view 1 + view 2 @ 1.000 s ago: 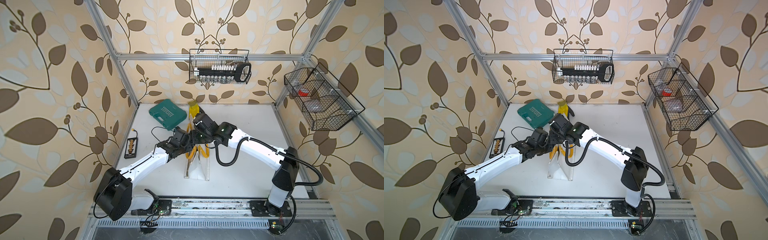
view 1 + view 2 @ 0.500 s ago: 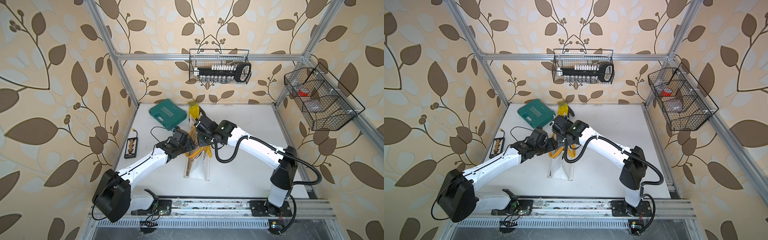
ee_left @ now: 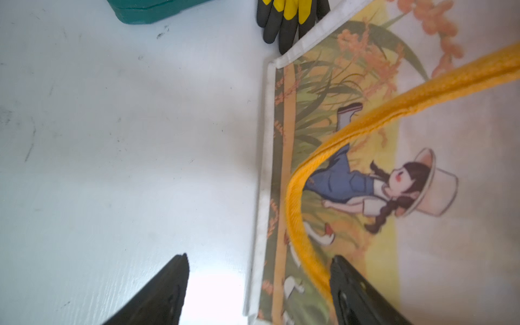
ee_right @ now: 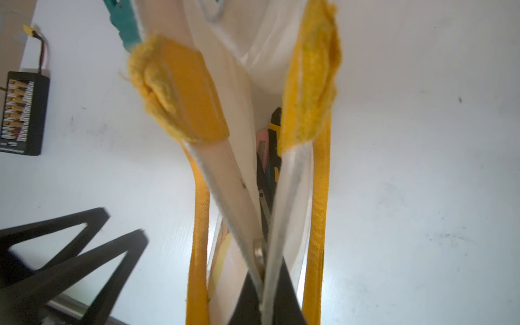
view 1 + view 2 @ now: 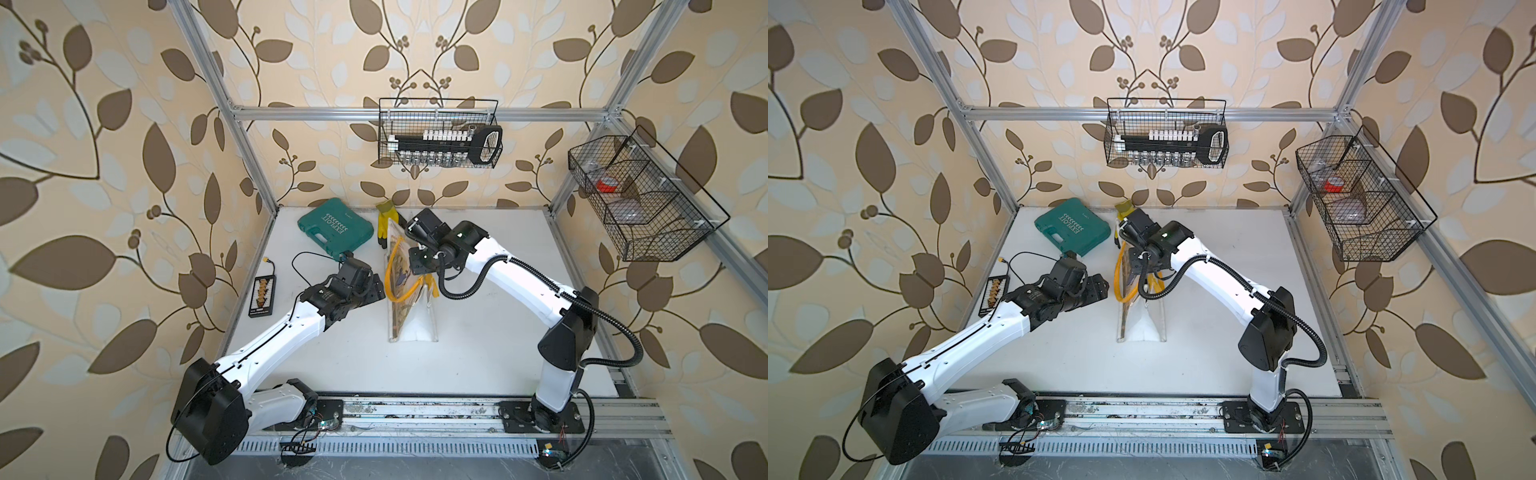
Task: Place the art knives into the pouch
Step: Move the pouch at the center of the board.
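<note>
Right hand (image 4: 264, 284) on white, yellow-handled pouch (image 5: 417, 328)

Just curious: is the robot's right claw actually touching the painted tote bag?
Touching. In the right wrist view, the right gripper is shut on the tote bag, pinching its top edges between the black fingers.

My right gripper (image 4: 264, 278) pinches the pouch (image 5: 413, 320) rims together at one end. That leaves the mouth a narrow wedge, half roofed by two yellow fuzzy tabs (image 4: 183, 92), with tools (image 4: 271, 146) at its bottom. A yellow handle loop (image 3: 298, 213) runs just beside my spread left gripper (image 3: 259, 256). Beyond the pouch, a green tool case (image 5: 334, 228) and a glove (image 5: 385, 214) lie to the back left, and its right flank is bare table (image 5: 498, 332).
</note>
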You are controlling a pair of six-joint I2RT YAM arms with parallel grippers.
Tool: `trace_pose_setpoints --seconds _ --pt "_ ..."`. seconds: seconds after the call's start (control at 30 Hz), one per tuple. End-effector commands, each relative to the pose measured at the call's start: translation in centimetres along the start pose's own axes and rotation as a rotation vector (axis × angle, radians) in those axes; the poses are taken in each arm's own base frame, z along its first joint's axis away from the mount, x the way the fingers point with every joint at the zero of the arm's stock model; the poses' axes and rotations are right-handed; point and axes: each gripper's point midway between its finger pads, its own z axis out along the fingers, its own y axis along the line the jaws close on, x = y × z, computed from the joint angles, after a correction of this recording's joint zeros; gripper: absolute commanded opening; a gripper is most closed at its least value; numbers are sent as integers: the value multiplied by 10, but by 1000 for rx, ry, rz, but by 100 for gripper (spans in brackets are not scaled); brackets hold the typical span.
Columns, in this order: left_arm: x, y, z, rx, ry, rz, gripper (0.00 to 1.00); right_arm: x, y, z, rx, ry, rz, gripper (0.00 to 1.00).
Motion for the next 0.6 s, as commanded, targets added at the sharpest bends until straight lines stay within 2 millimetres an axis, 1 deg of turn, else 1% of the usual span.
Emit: trace_pose_setpoints --seconds 0.0,0.13,0.23,0.27,0.3,0.33,0.37,0.4,0.47,0.57 --pt "-23 -1 -27 0 -67 30 83 -26 -27 -11 37 -38 -9 0" --pt "-31 14 -39 -59 -95 62 87 -36 -58 -8 56 -27 19 0" --pt "-36 33 -44 -109 -108 50 94 -37 -76 -3 55 -14 37 0" --pt "-38 40 -46 -121 -112 34 97 -36 -80 -3 51 -10 38 1" --pt "-38 45 -48 -122 -115 25 99 -35 -83 -3 49 -7 34 5" --pt "-38 50 -49 -130 -123 19 99 -33 -86 -4 46 -3 30 12" --pt "-39 56 -52 -148 -132 19 99 -32 -87 -10 42 -10 24 23" --pt "-39 62 -54 -168 -139 20 99 -33 -89 -15 40 -21 19 31" --pt "-39 72 -56 -212 -151 29 99 -35 -94 -30 38 -53 15 51" --pt "-39 83 -57 -259 -154 42 99 -40 -102 -54 20 -104 20 74"
